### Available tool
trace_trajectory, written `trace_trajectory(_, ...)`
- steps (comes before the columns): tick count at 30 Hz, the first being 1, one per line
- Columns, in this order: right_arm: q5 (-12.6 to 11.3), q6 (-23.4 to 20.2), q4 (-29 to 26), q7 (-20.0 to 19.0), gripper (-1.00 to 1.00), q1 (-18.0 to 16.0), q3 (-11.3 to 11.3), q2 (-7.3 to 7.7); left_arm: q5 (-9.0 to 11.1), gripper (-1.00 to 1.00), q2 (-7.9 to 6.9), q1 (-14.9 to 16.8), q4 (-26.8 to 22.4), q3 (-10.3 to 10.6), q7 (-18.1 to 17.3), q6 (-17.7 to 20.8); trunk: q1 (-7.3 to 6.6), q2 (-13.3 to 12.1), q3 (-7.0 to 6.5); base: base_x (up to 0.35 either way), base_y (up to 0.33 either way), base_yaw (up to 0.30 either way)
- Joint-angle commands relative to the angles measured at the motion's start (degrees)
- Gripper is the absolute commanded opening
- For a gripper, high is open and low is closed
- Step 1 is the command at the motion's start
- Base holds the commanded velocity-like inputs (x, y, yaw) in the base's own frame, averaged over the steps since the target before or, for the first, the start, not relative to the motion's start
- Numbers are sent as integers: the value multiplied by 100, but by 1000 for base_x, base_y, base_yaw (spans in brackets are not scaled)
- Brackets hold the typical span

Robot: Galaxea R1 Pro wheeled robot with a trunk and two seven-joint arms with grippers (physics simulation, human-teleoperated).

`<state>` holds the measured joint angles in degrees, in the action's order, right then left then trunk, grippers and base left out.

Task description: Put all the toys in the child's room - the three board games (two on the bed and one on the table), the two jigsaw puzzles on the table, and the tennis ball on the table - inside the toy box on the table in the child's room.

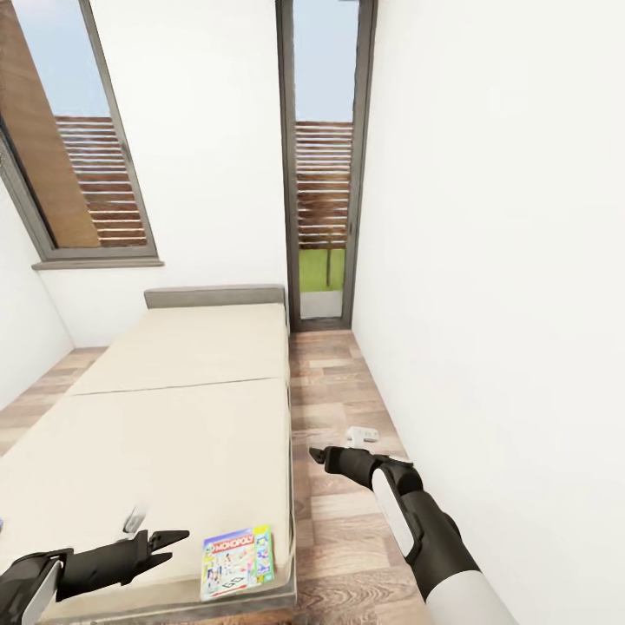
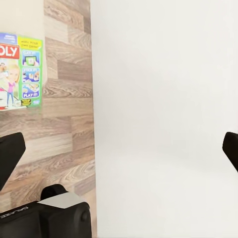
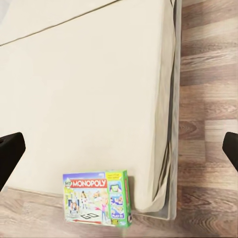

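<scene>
Facing the bed (image 1: 174, 408) in the child's room, the robot holds its left arm low over the near end of the beige mattress, with the Monopoly board game (image 1: 237, 561) lying flat at about six o'clock in the head view, right at the mattress's near corner beside the wood-plank floor (image 1: 334, 408). The left gripper (image 1: 174, 540) hovers near the box at its nine o'clock, fingers parted and holding nothing; its wrist camera looks past the widely spread fingers to the box's green edge (image 2: 22, 69), the floor and a white wall (image 2: 163, 99). The right gripper (image 1: 323, 455) hangs over the floor at the box's one o'clock, well apart from it, also wide open and empty, its camera looking down on the box (image 3: 97, 198) and the mattress corner. No second board game can be made out with certainty on the bed, and the table and toy box are elsewhere. The step in hand appears to be picking up the Monopoly box. Doing it well probably means bringing the nearer left gripper squarely over one short edge, closing on the box's thickness, not its broad face, and lifting level so the flat carton does not slide off the mattress edge.
</scene>
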<state>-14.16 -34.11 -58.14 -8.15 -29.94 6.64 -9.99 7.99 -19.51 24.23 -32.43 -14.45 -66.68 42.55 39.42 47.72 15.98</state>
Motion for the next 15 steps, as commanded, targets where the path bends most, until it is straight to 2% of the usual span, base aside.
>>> trace_trajectory(1,-1,-30,-5,-12,100,-3,-5,-1,17,100,-1,3,0,-4,-9,43,-2,6,8,-239,0,0)
trace_trajectory(4,-5,-33,-5,-12,100,-3,-5,-1,18,100,-1,3,0,-6,-10,43,-2,6,8,-156,0,0)
trace_trajectory(10,-3,-34,-4,-11,100,-3,-5,-1,18,100,-1,3,0,-11,-12,42,-2,6,8,-48,0,0)
trace_trajectory(15,-1,-35,-4,-8,100,-3,-5,-1,18,100,-1,3,0,-13,-8,42,107,207,98,-48,0,0)
